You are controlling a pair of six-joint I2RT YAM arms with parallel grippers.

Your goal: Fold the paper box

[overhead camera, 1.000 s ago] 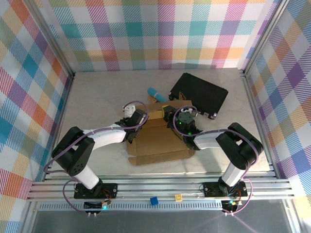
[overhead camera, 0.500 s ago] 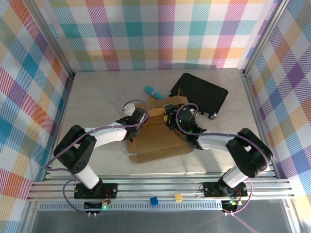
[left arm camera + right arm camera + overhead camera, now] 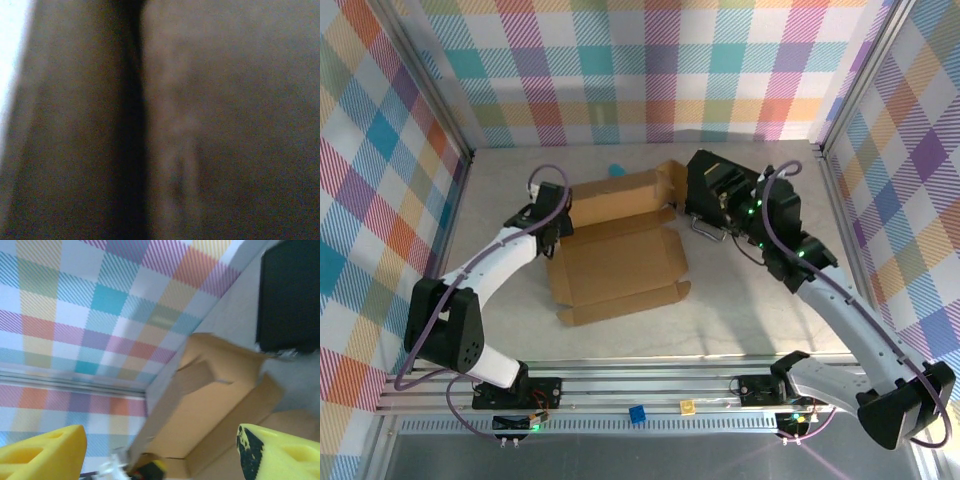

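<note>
The brown paper box lies opened flat in mid-table, its rear panel standing up on edge. My left gripper is pressed against that panel's left end. Blurred brown cardboard sits right against the left wrist lens, so its fingers cannot be made out. My right gripper hovers at the panel's right end, over the black case. In the right wrist view this gripper is open, yellow fingertips wide apart with nothing between them, and the raised paper box lies beyond.
The black case lies at the back right, partly under my right arm. A teal object peeks out behind the raised panel. A small blue block and a yellow block rest on the front rail. Plaid walls close in three sides.
The box has shifted left and toward the back, and its rear panel now stands up. My left arm reached back-left with it. My right arm pulled away to the right, over the black case.
</note>
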